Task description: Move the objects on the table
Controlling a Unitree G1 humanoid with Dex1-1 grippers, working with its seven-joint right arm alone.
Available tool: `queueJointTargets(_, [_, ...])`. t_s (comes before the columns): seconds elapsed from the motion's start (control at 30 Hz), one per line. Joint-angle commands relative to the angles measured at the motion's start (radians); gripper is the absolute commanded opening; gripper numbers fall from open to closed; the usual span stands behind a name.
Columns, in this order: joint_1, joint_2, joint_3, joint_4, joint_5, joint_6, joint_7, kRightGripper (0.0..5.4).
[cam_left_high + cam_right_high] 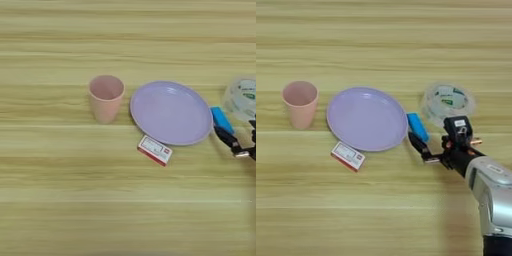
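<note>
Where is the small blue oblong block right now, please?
The small blue oblong block lies on the wooden table's right half, between the round lilac plastic plate's right rim and the clear round plastic container.

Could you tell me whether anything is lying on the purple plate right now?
Nothing lies on the purple plate; its whole face shows bare. The blue block sits just off its right rim, and the red-white box sits at its near edge.
</note>
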Motion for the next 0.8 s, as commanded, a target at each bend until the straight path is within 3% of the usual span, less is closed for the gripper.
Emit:
queueJointTargets(0.03, [-0.042,-0.059,-0.019,-0.016,-0.011,-0.048,-0.018,5.37])
queueJointTargets(0.8, [-0.074,-0.039,0.057,0.072,-0.05,-0.113,-0.018,5.37])
